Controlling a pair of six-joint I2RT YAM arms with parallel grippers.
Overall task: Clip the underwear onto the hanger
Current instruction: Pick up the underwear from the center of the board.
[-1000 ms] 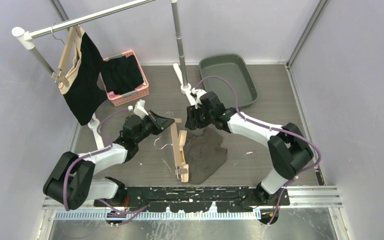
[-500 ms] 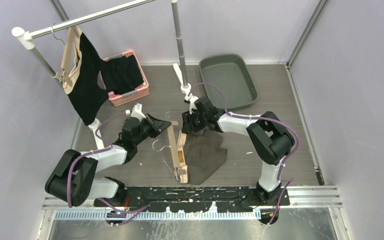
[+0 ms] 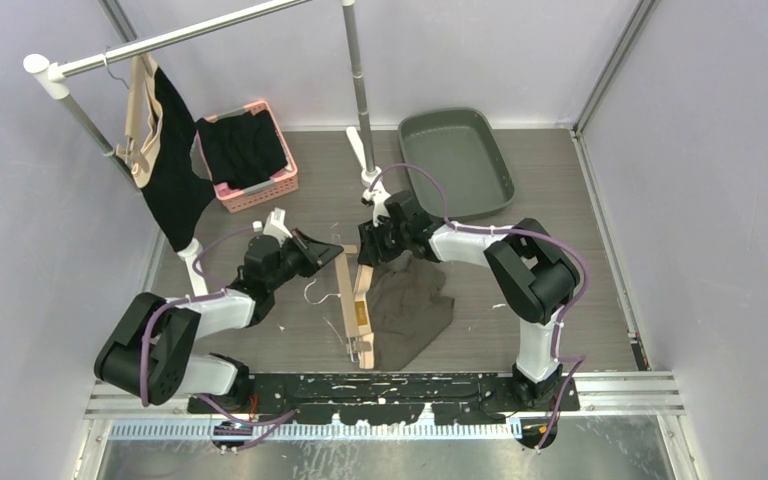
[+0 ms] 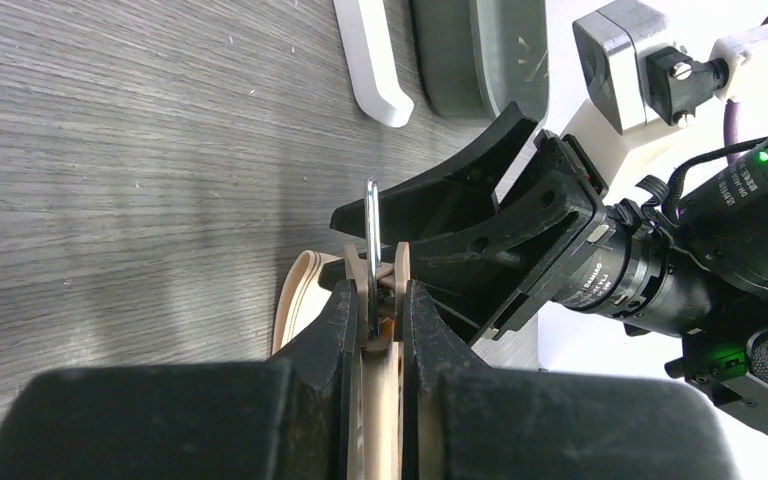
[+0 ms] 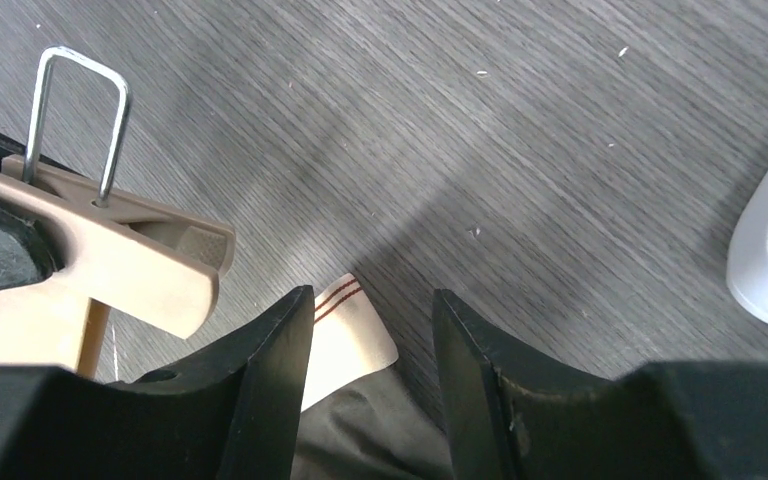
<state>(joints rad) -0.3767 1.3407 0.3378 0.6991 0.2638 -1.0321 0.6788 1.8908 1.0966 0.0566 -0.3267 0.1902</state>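
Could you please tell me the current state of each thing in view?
Left gripper: shut on hanger.
Right gripper: open, over underwear's edge.
Hanger: held at one end, underwear clipped at the other.
Underwear: lying crumpled, clipped at one end only.
Basket: holds a black garment.

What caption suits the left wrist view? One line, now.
Left gripper clamped on the wooden hanger, its wire loop showing between the fingers.

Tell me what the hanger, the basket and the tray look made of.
Hanger: matte beige, probably moulded plastic, possibly wood. Its wire loop is shiny, likely steel. Basket: pink plastic, judging by its lattice walls. Tray: smooth grey-green, likely plastic.
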